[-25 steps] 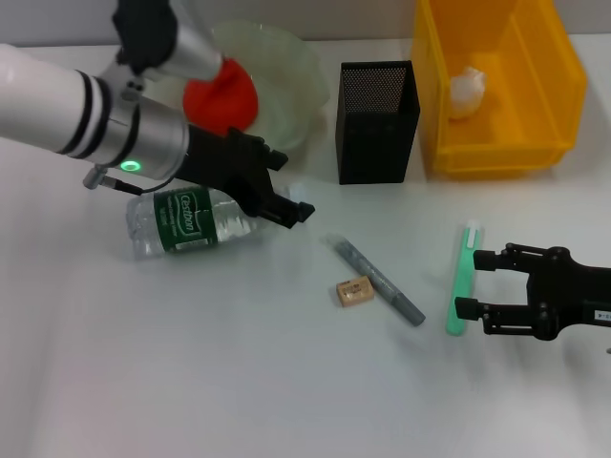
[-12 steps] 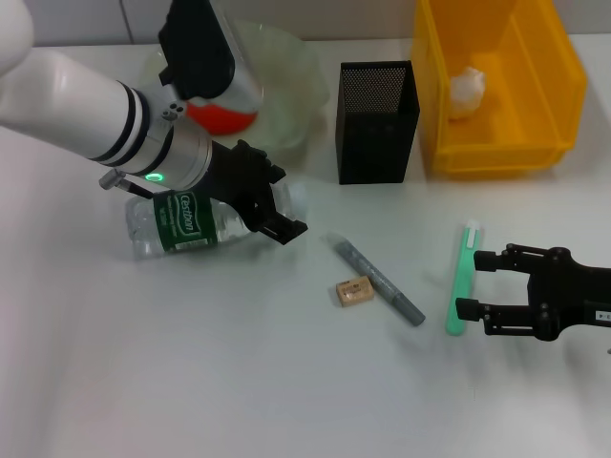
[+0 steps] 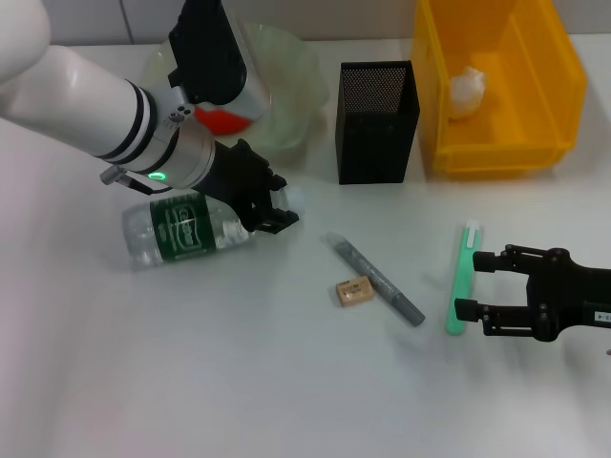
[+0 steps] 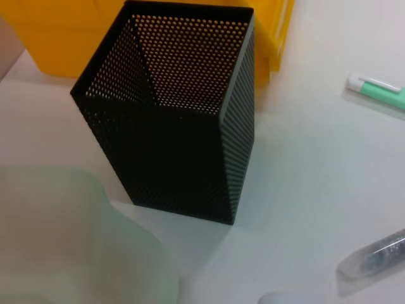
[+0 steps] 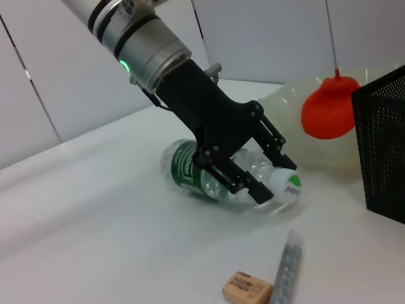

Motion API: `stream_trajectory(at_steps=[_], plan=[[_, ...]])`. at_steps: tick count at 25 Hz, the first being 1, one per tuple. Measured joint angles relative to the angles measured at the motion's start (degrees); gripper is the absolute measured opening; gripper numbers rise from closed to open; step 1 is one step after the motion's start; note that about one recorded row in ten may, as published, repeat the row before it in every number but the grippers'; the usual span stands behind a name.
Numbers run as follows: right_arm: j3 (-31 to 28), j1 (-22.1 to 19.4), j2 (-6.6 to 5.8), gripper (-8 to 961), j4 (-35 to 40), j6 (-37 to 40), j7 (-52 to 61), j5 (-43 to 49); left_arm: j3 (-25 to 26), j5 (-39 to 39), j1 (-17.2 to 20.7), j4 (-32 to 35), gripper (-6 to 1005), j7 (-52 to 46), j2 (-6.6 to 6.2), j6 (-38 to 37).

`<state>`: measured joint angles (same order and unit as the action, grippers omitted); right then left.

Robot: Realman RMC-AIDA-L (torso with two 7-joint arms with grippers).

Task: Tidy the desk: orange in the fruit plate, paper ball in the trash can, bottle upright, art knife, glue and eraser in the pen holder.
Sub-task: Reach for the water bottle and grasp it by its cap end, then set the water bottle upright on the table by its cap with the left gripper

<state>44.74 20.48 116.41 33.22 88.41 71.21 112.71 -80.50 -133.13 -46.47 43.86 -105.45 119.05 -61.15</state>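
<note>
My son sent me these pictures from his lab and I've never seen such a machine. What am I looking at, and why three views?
It is a robot with two arms tidying a desk. One camera looks down from its head; the other two sit on its wrists, hence three views.

The left gripper is closing its fingers around the neck of a lying bottle. The right gripper rests open beside a green stick, holding nothing.

Also on the desk: an eraser, a grey pen-like tool, a black mesh pen holder, an orange in a pale green plate, and a paper ball in the yellow bin.
</note>
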Motion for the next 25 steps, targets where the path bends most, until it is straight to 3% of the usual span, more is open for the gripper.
stream_trajectory(at_steps=[7,12,16,25], plan=[[0.0,0.0,0.04,802,0.3,0.1,0.6,0.0,0.0,0.4,0.3,1.3,479,-0.1,0.02,-1.1],[0.0,0.0,0.05,802,0.4,0.1,0.6,0.0,3.0,4.3,3.1,7.3,445,-0.1,-0.57,-7.1],[0.0,0.2,0.13,802,0.4,0.1,0.7,-0.1,10.0,6.7,5.8,12.6,438,0.7,-0.65,-13.8],[0.0,0.5,0.14,802,0.3,0.2,0.8,-0.1,19.3,10.3,9.1,16.3,437,2.6,-0.88,-20.6]])
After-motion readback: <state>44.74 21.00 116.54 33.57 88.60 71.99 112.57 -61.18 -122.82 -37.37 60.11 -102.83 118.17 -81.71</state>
